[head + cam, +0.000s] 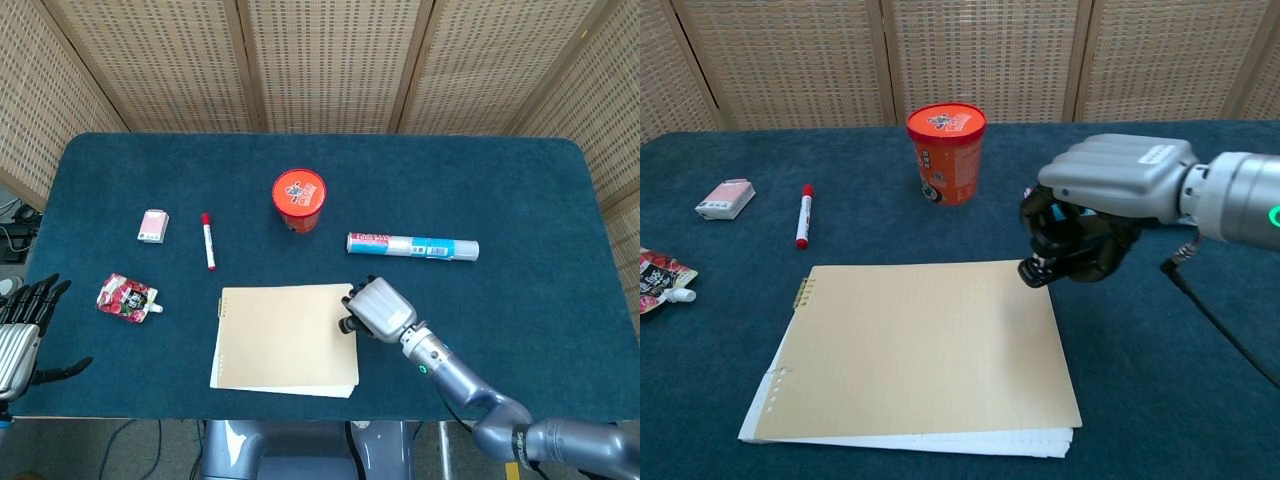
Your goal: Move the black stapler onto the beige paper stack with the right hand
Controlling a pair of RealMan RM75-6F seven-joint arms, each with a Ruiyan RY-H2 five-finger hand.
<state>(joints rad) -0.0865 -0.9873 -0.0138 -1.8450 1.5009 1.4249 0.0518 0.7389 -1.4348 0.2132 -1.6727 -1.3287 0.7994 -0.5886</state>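
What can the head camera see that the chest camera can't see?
Only the head view shows the left hand, fingers apart and holding nothing, at the table's near left corner. It also shows the blue and white tube, which the chest view hides behind the right hand.

Only the chest view shows the black stapler from the side, lifted off the table at the paper's right edge.

Both show the right hand gripping the stapler, the beige paper stack, the orange cup, the red marker, the pink eraser and the red pouch.
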